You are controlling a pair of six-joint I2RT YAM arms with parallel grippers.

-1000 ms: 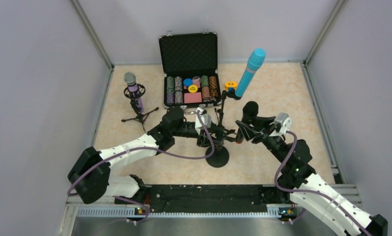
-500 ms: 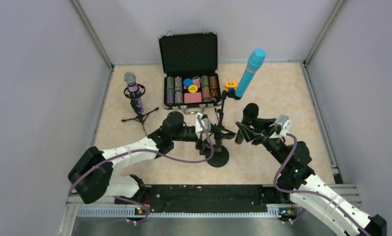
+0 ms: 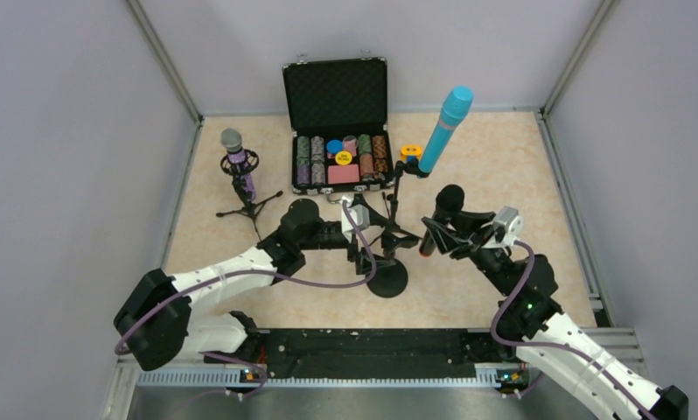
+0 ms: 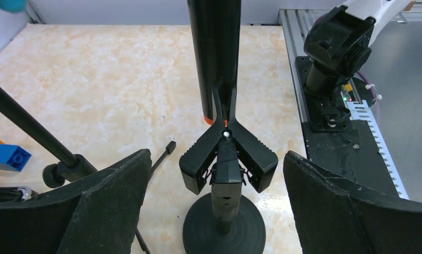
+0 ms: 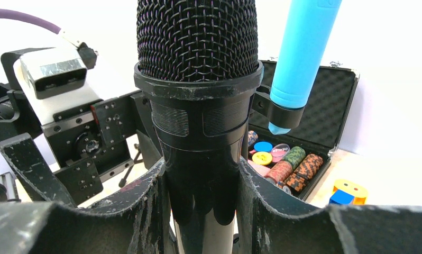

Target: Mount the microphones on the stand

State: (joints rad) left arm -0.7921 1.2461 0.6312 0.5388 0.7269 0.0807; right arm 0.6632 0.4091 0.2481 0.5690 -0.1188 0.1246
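My right gripper (image 3: 435, 232) (image 5: 203, 174) is shut on the black microphone (image 3: 444, 208) (image 5: 197, 58), just below its mesh head. In the left wrist view the microphone's shaft (image 4: 215, 53) comes down to the spring clip (image 4: 227, 159) of the round-base stand (image 3: 387, 278), and the clip's upper prongs overlap its orange end. My left gripper (image 3: 369, 234) (image 4: 217, 156) is open, with its fingers wide on either side of the clip and not touching it. The cyan microphone (image 3: 444, 129) (image 5: 304, 58) sits in a boom stand's holder. The purple microphone (image 3: 238, 162) stands in a small tripod stand.
An open black case of poker chips (image 3: 339, 131) (image 5: 314, 106) lies at the back. A yellow and blue toy block (image 3: 410, 152) sits beside it. The boom stand's pole (image 4: 29, 127) slants close to my left finger. Grey walls enclose the table.
My left gripper has opened wide from a part-open grip on the clip's handles and drawn back slightly. The right gripper holds the black microphone almost still.
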